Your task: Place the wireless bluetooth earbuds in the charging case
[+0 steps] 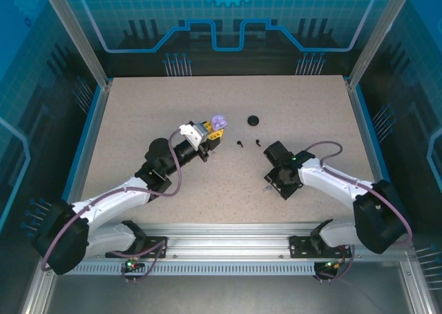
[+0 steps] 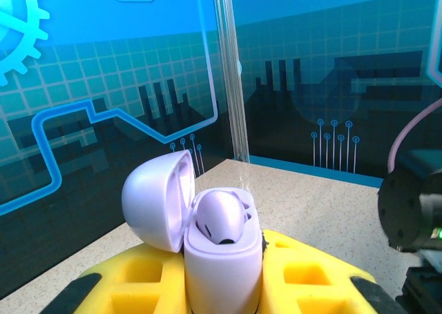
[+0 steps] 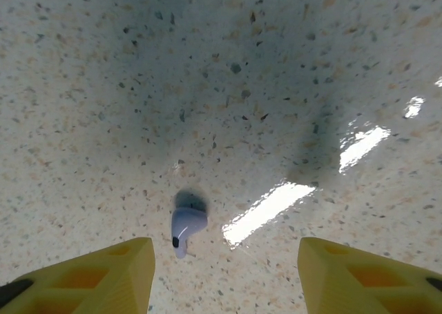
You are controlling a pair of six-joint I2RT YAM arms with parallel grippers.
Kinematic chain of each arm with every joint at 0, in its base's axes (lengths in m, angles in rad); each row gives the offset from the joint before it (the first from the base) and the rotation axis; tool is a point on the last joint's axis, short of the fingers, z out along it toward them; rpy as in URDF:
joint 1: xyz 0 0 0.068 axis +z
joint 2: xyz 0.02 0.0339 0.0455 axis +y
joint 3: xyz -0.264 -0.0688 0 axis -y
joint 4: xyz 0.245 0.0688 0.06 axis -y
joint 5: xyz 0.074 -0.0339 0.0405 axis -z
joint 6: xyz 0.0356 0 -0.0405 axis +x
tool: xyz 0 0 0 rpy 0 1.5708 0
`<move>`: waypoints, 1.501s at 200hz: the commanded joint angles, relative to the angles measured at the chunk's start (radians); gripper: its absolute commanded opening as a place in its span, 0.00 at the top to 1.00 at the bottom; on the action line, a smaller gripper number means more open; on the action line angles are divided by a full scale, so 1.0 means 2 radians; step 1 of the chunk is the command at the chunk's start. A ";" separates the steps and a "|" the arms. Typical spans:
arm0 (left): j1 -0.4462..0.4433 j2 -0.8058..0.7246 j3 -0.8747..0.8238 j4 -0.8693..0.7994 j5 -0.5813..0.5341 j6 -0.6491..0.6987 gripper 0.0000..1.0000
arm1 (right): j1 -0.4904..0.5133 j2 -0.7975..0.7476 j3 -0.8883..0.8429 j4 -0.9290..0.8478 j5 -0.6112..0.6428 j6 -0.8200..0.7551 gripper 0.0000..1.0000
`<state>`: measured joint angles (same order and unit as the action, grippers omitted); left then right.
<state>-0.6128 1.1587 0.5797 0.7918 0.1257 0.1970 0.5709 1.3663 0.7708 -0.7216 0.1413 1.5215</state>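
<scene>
My left gripper [image 1: 207, 131] is shut on an open lilac charging case [image 2: 222, 259], held upright between its yellow fingers [image 2: 304, 272]. The case's lid [image 2: 155, 200] is swung to the left, and one lilac earbud [image 2: 222, 217] sits in the case. My right gripper [image 3: 224, 248] points down at the table with its yellow fingers apart and nothing between them. A second lilac earbud [image 3: 186, 226] lies on the table just ahead of its left finger [image 3: 117, 269]. In the top view the right gripper [image 1: 280, 170] is right of centre.
A round black case [image 1: 254, 120] lies shut beyond the middle of the table. Two black earbuds [image 1: 239, 144] [image 1: 257, 143] lie loose between the two grippers. Blue and black walls and aluminium posts [image 2: 231, 86] ring the speckled table [image 1: 311, 107].
</scene>
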 commanded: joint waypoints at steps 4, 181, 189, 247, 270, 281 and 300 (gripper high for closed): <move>-0.003 -0.015 -0.005 0.020 -0.006 -0.010 1.00 | 0.010 0.031 0.020 0.018 -0.014 0.028 0.43; -0.003 -0.020 -0.010 0.018 -0.008 -0.010 1.00 | 0.013 0.115 0.048 0.038 -0.026 -0.015 0.66; -0.003 -0.021 -0.010 0.019 -0.009 -0.009 1.00 | 0.013 0.117 0.051 0.036 -0.026 -0.023 0.68; -0.003 -0.027 -0.011 0.016 -0.011 -0.009 1.00 | 0.013 0.148 0.105 -0.004 -0.018 -0.138 0.77; -0.003 -0.027 -0.011 0.016 -0.010 -0.010 1.00 | 0.013 0.167 0.125 -0.023 -0.018 -0.185 0.78; -0.003 -0.027 -0.011 0.016 -0.010 -0.010 1.00 | 0.013 0.172 0.129 -0.028 -0.017 -0.194 0.78; -0.003 -0.028 -0.012 0.016 -0.011 -0.011 1.00 | 0.013 0.174 0.125 -0.024 -0.017 -0.198 0.78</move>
<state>-0.6128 1.1282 0.5674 0.7918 0.1162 0.1825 0.5892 1.6970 1.0107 -0.7101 0.0967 1.1950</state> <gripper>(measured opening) 0.221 0.222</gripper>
